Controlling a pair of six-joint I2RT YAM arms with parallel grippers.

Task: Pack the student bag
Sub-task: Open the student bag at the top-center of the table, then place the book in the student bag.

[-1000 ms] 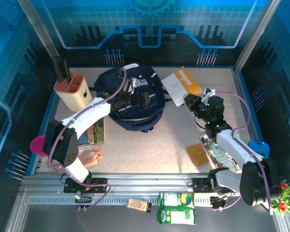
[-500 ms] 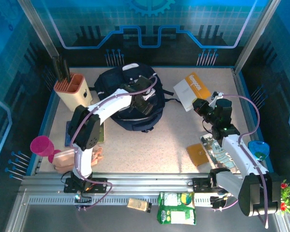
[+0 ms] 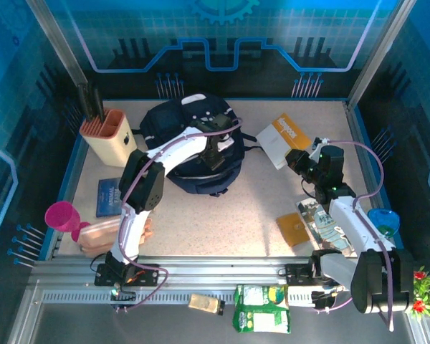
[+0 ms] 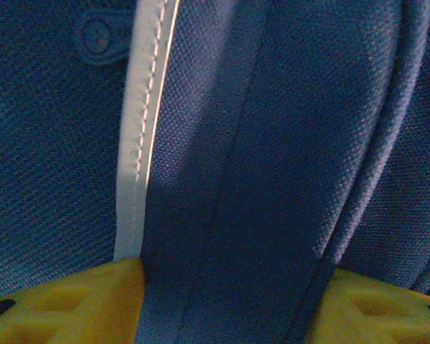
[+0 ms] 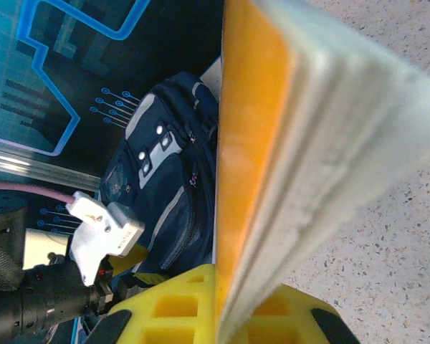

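My L gripper [image 3: 215, 153] is half open, tips pressing the student bag [image 3: 165, 125] at back-centre of table [image 3: 236, 215], fabric btwn; narrower than 1 s ago; R gripper [image 3: 296, 159] clamps orange book [image 3: 284, 137], now further from bag.

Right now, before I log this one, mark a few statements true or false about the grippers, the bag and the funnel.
1. The right gripper holds a book. True.
2. The funnel is inside the bag. False: it sits at the near left corner of the table.
3. The left gripper grips the funnel. False: it is down on the bag.
4. The bag lies on the table. True.
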